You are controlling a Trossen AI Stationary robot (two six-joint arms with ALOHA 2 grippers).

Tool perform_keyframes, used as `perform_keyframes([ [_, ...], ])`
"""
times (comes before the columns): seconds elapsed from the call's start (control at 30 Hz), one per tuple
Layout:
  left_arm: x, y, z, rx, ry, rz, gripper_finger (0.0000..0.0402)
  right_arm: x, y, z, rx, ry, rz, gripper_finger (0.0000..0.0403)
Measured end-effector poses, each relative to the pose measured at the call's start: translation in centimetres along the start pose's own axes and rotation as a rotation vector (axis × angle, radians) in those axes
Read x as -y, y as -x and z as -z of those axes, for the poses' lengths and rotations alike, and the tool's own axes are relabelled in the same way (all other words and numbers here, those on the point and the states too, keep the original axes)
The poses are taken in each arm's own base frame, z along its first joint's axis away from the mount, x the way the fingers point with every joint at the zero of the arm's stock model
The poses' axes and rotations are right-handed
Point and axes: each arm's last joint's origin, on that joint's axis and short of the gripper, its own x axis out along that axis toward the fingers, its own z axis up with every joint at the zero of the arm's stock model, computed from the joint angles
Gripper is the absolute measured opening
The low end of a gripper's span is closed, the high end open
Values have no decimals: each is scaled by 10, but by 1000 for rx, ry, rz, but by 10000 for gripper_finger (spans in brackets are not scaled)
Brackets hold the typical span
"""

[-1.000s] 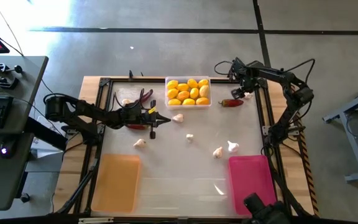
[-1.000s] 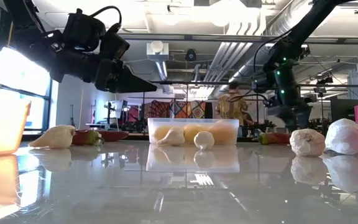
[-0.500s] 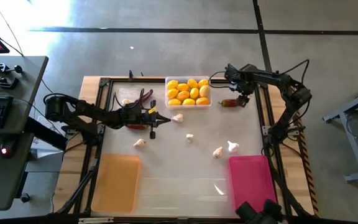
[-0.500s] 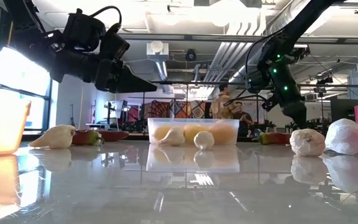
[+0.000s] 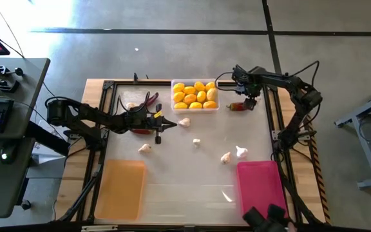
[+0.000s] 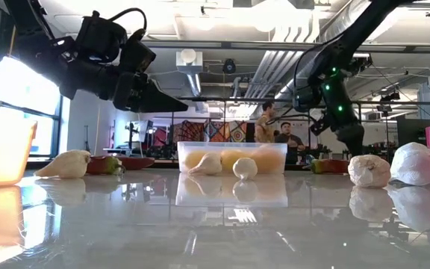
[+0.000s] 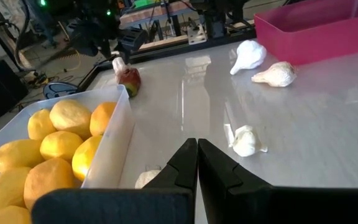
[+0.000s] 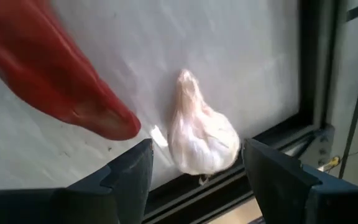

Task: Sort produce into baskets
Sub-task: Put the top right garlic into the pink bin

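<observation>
A clear basket (image 5: pixel 195 95) full of yellow lemons stands at the far middle; an orange basket (image 5: pixel 121 189) and a pink basket (image 5: pixel 259 187) stand near left and near right. Garlic bulbs (image 5: pixel 197 142) lie scattered on the table. My right gripper (image 8: pixel 194 180) hovers open at the far right edge, pointing steeply down, its fingers on either side of a garlic bulb (image 8: pixel 201 138) without touching it; a red chili (image 8: pixel 48 74) lies beside that bulb. My left gripper (image 7: pixel 196 165) is shut and held above the table, left of the lemons, touching nothing.
Red chilies (image 5: pixel 148 102) and a garlic bulb (image 5: pixel 131 106) lie at the far left behind my left arm. Two garlic bulbs (image 5: pixel 234 154) lie just beyond the pink basket. The table's metal frame rail (image 8: pixel 303 118) runs right behind the bulb under my right gripper. People (image 6: pixel 275 133) stand in the room beyond.
My right gripper has moved a little toward the table's left, over the garlic bulb beside the chili at the far right edge, and has rolled about its own axis. It has stayed open.
</observation>
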Motion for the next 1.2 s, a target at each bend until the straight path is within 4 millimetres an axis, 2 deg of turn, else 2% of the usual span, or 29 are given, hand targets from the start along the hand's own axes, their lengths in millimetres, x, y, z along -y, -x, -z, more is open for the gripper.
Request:
perform_keyframes([
  [0.3,0,0,0,-3,0,1,0,-8,-28,-10,-151,94,-14,236],
  [0.5,0,0,0,-3,-1,1,0,-9,-29,-8,-185,81,-5,236],
  [0.7,0,0,0,-3,-1,0,0,-5,-30,0,-237,-29,-21,236],
  [0.93,0,0,1,-7,0,2,0,-4,-31,-1,-231,-99,-2,235],
  [1.03,0,0,1,-7,0,2,0,-4,-31,0,-235,-106,9,223],
  [1.2,0,0,1,-7,0,2,0,-4,-30,2,-260,-136,28,173],
])
